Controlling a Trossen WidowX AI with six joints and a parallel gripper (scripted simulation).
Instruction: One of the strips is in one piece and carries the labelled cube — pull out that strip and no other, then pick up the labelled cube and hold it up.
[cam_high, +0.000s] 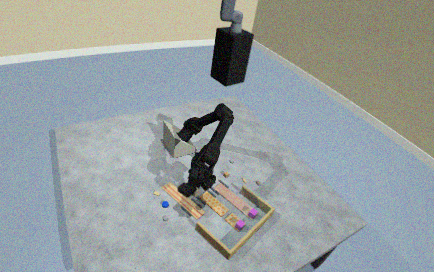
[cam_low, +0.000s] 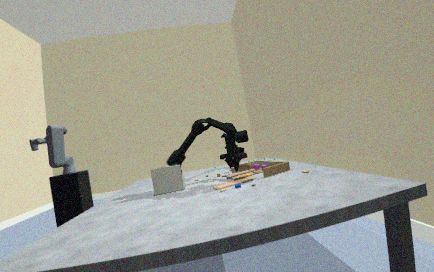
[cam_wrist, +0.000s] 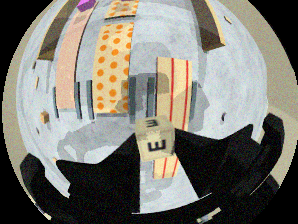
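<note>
My gripper is shut on the labelled cube, a cream cube with a black E on the faces that show. It holds the cube above the strips; in the wrist view the cube covers part of the red-striped strip. That strip is in one piece as far as it shows and bears no other cube. The orange-dotted strip has a gap, and its separate far piece carries a purple cube. The pink strip has another purple cube at its far end.
A low wooden wall encloses the strips' far ends. Dark guide rails flank the strips. A blue piece and small bits lie around. A pale block stands by the arm's base.
</note>
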